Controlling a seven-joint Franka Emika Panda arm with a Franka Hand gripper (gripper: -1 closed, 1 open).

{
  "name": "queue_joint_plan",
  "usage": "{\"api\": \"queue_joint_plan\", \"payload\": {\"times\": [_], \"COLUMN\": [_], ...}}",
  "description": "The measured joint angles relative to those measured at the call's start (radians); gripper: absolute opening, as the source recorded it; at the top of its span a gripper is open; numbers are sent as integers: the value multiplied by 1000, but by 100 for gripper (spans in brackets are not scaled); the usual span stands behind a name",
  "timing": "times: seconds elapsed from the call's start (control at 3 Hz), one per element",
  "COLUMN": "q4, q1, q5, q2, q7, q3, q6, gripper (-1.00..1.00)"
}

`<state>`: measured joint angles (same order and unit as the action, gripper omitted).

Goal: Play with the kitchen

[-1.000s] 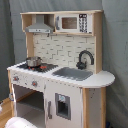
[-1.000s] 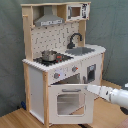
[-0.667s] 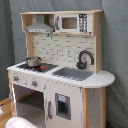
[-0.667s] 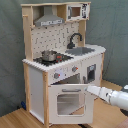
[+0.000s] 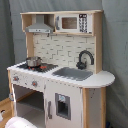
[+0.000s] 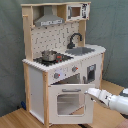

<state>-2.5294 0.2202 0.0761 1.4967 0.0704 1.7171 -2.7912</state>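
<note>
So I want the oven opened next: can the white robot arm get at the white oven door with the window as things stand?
Probably yes. In the second exterior view the gripper sits right at the oven door's edge, with nothing between them.

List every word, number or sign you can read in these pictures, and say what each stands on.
No text can be read anywhere.
Microwave keypad: marks show, too blurred to read.
Knobs on the kitchen: no legible markings.
Arm: no label visible.
</note>
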Motion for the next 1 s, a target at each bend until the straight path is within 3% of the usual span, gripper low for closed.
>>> {"api": "queue_joint_plan", "payload": {"times": [1.0], "q4": [-1], "q1": [44], "q5": [0], "q2": [0], "q7": [309], "q3": [13], "q6": [-5], "gripper": [100]}}
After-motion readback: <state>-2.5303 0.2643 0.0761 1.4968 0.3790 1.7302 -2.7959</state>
